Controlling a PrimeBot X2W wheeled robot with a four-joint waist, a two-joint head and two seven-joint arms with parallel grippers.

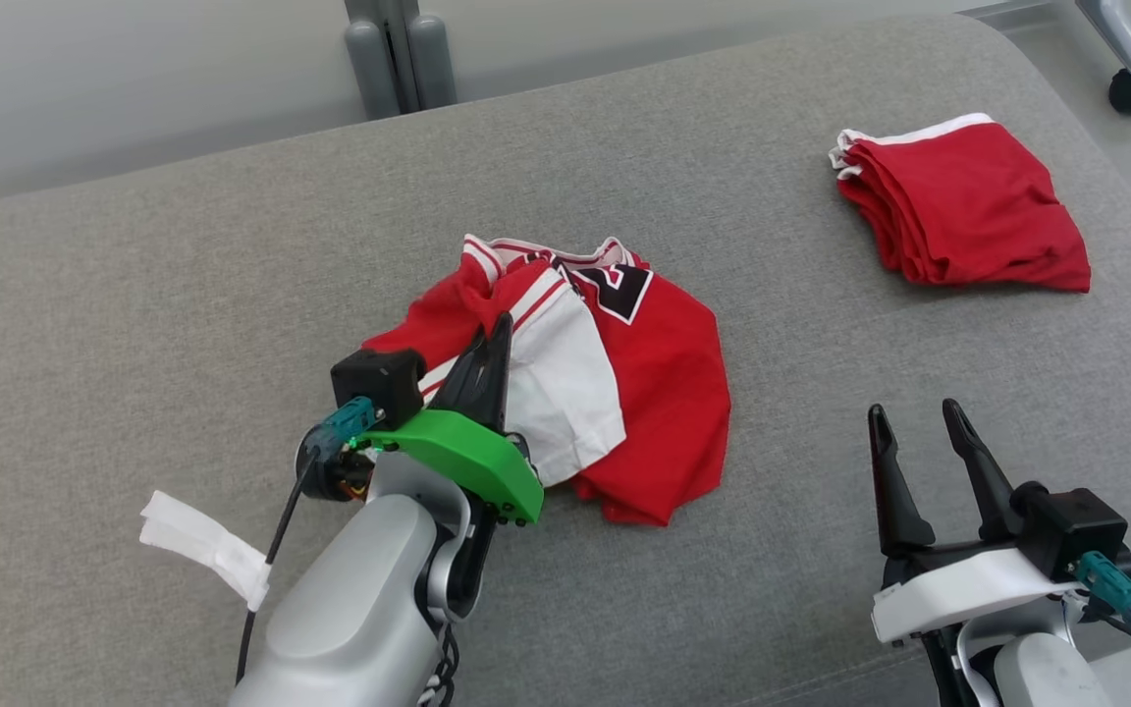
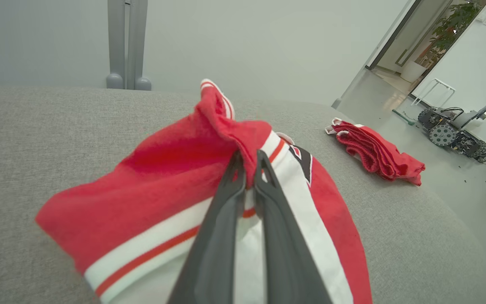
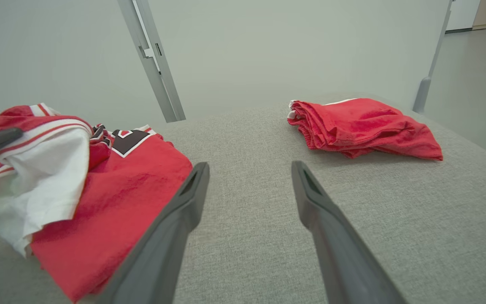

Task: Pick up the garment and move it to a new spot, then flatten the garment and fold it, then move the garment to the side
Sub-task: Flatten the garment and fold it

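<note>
A crumpled red and white garment [image 1: 654,393] with a black number lies mid-way across the grey cushion [image 1: 183,324]. My left gripper [image 1: 502,329] is shut on a raised fold of the garment [image 2: 175,177], near its left side; in the left wrist view the two fingers [image 2: 226,211] pinch red cloth between them at the left gripper's tips [image 2: 247,162]. My right gripper [image 1: 909,417] stands open at the lower right, a hand's width right of the garment [image 3: 112,190], with nothing between the tips of the right gripper [image 3: 249,169].
A folded red garment [image 1: 963,201] lies at the far right of the cushion, also seen as the folded pile [image 3: 361,126]. A white tag [image 1: 202,545] hangs by my left forearm. A metal post [image 1: 399,54] stands behind the cushion; a caster wheel [image 1: 1130,93] is at top right.
</note>
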